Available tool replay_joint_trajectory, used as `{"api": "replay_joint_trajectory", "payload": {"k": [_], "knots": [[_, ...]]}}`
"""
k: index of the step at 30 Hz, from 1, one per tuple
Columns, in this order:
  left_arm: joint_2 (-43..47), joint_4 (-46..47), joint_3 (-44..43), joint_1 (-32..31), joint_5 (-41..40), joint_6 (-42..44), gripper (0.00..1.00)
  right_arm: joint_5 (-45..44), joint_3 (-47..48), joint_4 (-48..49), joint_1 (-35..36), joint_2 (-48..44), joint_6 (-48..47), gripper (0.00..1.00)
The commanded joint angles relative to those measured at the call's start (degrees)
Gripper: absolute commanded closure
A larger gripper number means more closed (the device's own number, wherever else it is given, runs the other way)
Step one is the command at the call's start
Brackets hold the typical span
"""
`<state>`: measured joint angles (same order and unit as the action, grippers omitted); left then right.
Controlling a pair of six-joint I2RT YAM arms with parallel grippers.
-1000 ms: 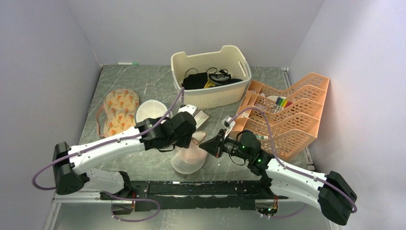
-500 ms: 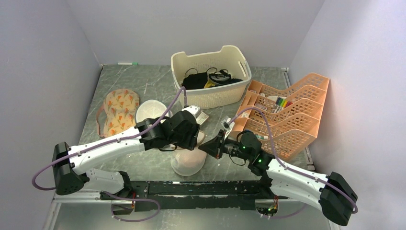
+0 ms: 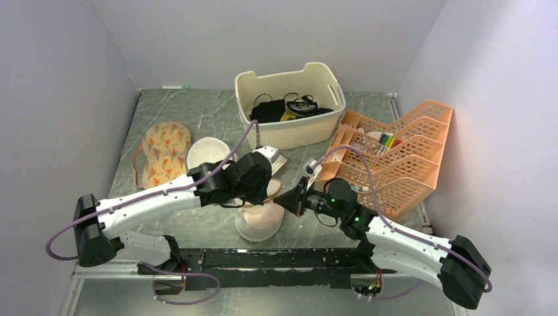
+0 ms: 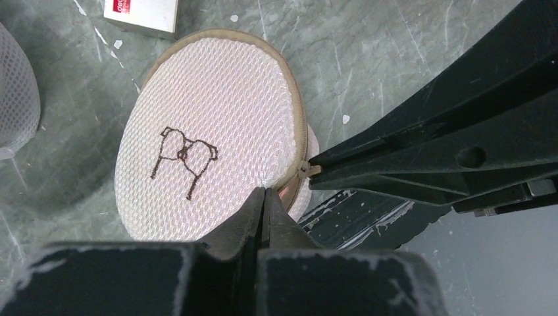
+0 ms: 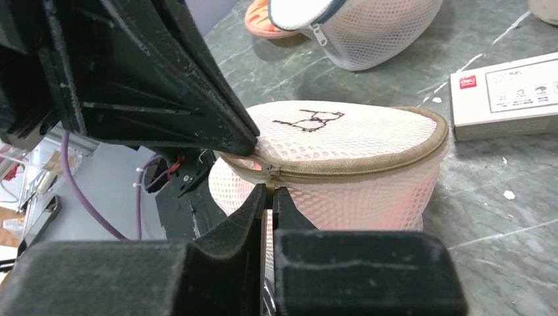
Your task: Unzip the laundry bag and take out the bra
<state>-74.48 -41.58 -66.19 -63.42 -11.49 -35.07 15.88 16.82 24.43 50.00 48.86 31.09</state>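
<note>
The laundry bag [image 3: 258,222], a white mesh drum with a beige zip and a flat top face bearing a small black mark [image 4: 184,153], stands near the front edge between my arms. My left gripper [image 4: 264,191] is shut on the rim of that top face, just beside the zip slider. My right gripper [image 5: 269,191] is shut on the beige zip pull [image 5: 270,174], with its fingertips [image 4: 329,164] reaching in from the right. A short gap in the zip shows left of the slider. Something pink shows through the mesh [image 5: 368,197]; the bra itself cannot be made out.
A plain white mesh bag [image 3: 207,151] and an orange-patterned pad [image 3: 164,151] lie at back left. A small white box [image 5: 507,92] lies just behind the bag. A cream basket [image 3: 289,108] stands at the back, and orange stacked trays [image 3: 395,158] at the right.
My left gripper was open and has closed on the bag's top rim, shifting slightly toward the right gripper. The right gripper keeps its hold on the zip pull, almost unmoved.
</note>
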Motion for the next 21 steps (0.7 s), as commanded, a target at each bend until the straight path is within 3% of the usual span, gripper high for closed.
{"api": "replay_joint_trajectory", "payload": {"k": [1, 11, 16, 21], "knots": [[1.29, 0.86, -1.69, 0.30, 0.35, 1.66, 0.93, -4.26, 2.77, -2.76, 0.28, 1.19, 0.03, 1.00], [4.36, 1.42, -1.44, 0.31, 0.51, 1.90, 0.93, -9.98, 2.63, -5.28, 0.28, 1.44, 1.87, 1.00], [5.83, 3.03, -1.21, 0.26, 3.62, 3.09, 0.93, -17.16, 4.76, -11.29, -0.40, 2.38, 3.03, 1.00], [6.42, 1.81, -1.04, 0.28, 1.64, 2.87, 0.93, -16.45, 6.73, -14.27, -2.81, 3.93, 2.70, 1.00]]}}
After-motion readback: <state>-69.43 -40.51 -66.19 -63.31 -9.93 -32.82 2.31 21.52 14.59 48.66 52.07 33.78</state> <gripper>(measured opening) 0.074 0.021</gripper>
